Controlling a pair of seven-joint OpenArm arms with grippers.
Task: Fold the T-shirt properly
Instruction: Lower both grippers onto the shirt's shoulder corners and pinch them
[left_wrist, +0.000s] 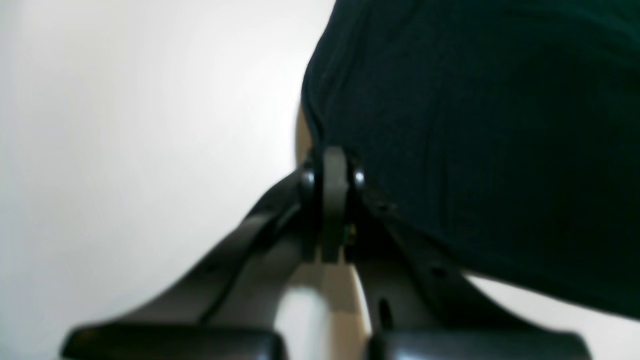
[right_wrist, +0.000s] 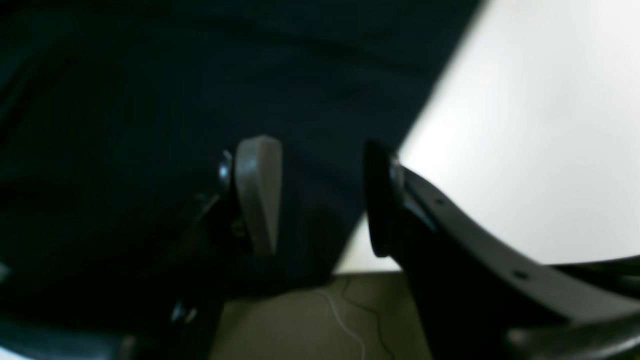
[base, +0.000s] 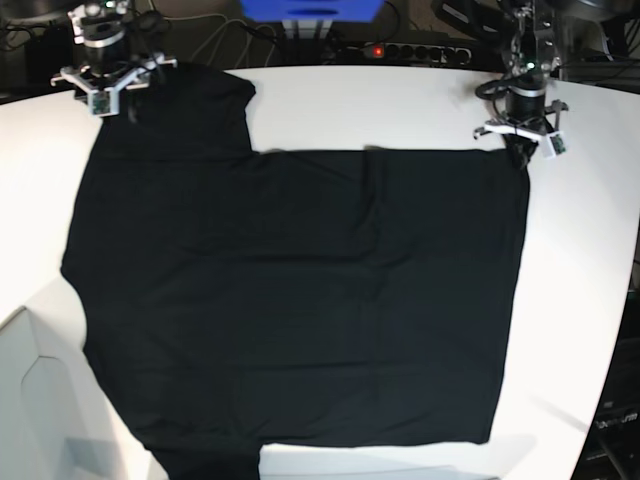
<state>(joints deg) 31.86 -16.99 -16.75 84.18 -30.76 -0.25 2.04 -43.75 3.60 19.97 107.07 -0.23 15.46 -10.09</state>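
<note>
The black T-shirt (base: 300, 300) lies spread flat on the white table (base: 400, 110), plain side up, one sleeve reaching to the far left. My left gripper (base: 520, 152) stands at the shirt's far right corner. In the left wrist view its pads (left_wrist: 334, 190) are pressed together, left gripper (left_wrist: 334, 160) shut right on the edge of the T-shirt (left_wrist: 475, 125). My right gripper (base: 108, 98) hovers over the far left sleeve. In the right wrist view the right gripper (right_wrist: 320, 170) is open, with the dark T-shirt (right_wrist: 150, 75) beneath and between its fingers.
Behind the table's far edge sit a blue box (base: 310, 12), a power strip (base: 410, 48) and cables. The table edge curves away at the right (base: 625, 300). Floor (right_wrist: 300, 315) shows below the right gripper.
</note>
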